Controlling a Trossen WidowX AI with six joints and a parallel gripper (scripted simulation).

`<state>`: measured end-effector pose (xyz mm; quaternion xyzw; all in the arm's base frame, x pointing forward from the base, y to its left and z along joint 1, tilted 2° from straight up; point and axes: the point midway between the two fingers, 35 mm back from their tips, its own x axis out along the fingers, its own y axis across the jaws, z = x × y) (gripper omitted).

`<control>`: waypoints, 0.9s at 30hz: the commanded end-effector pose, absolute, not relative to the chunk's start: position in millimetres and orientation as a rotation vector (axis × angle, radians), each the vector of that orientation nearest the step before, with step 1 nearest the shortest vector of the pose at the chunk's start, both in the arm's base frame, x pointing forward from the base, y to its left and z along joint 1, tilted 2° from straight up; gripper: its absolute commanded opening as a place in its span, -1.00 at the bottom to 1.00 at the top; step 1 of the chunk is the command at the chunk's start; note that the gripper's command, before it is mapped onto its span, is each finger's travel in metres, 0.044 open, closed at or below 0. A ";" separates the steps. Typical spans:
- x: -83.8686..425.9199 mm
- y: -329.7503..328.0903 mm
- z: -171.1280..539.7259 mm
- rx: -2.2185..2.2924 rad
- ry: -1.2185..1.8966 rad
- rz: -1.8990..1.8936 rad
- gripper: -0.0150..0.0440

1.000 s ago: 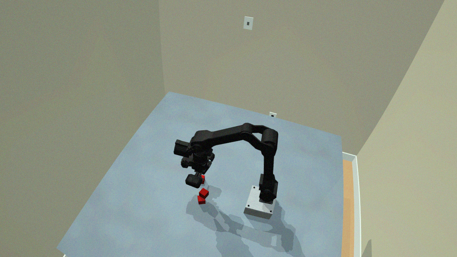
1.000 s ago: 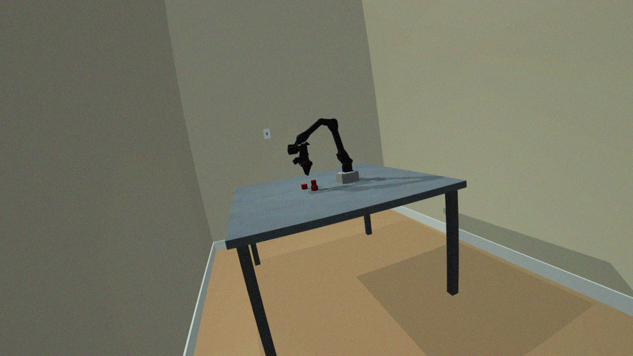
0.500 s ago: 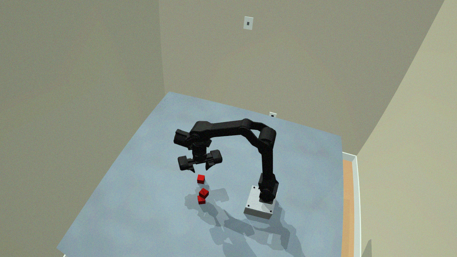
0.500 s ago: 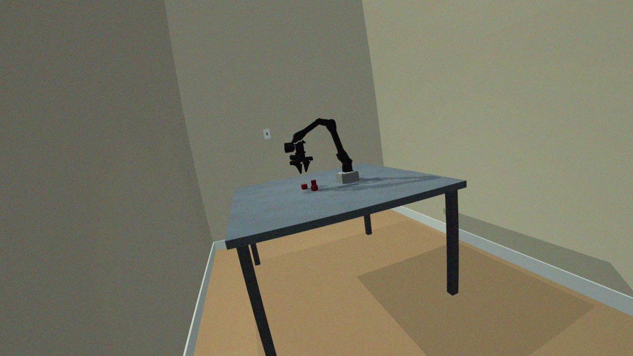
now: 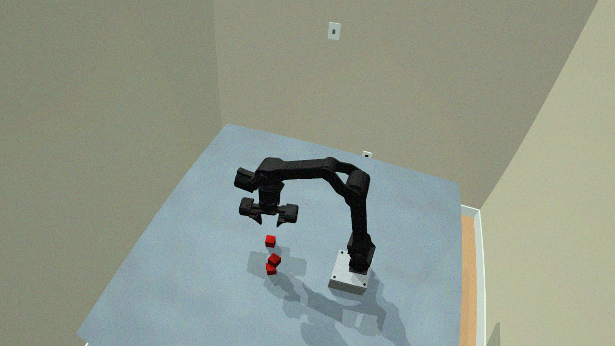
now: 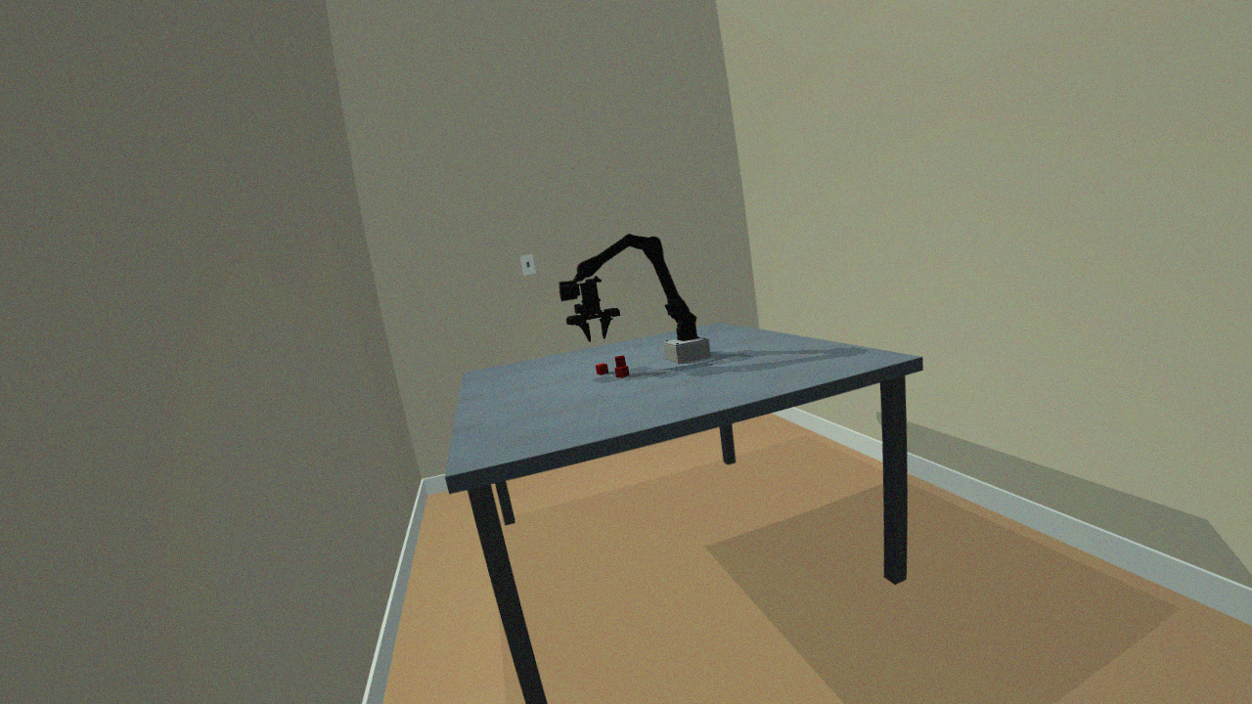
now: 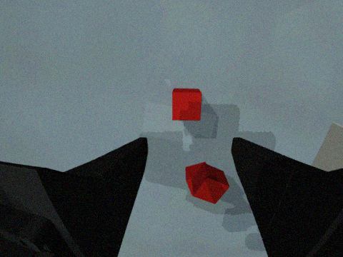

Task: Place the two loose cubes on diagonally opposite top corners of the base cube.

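Blue-grey rectangular table top (image 6: 612,411) on dark square legs (image 6: 893,481), set in a corner of plain beige walls (image 6: 1006,218). Beneath the table, tan floor (image 6: 700,612), white baseboard (image 6: 1050,525), soft shadows.

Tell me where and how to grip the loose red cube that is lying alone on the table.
Take the lone cube from straight above, fingers closing on two opposite vertical side faces at about mid-height. It sits flat on the table, apart from the stacked cube and base cube, so both sides look free. The gripper hangs open above; squaring its fingers with the cube's faces first is probably wise.
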<state>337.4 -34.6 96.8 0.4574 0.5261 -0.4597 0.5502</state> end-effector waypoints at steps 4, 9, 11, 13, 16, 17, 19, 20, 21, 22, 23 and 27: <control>338.4 -36.8 44.5 1.088 1.241 -1.101 0.41; 337.9 -37.0 36.9 1.088 1.241 -1.101 0.41; 338.1 -37.2 30.2 1.088 1.241 -1.101 0.41; 338.1 -37.3 23.5 1.088 1.241 -1.101 0.41; 338.1 -37.3 22.7 1.088 1.241 -1.102 0.41; 338.1 -37.4 22.4 1.088 1.241 -1.102 0.41; 338.2 -37.4 20.2 1.088 1.241 -1.102 0.41; 338.3 -37.5 18.6 1.088 1.241 -1.102 0.41; 338.4 -37.5 16.9 1.088 1.241 -1.102 0.41; 338.5 -37.6 15.3 1.088 1.241 -1.102 0.41; 338.6 -37.6 13.6 1.088 1.241 -1.102 0.41; 338.7 -37.8 7.1 1.088 1.241 -1.102 0.41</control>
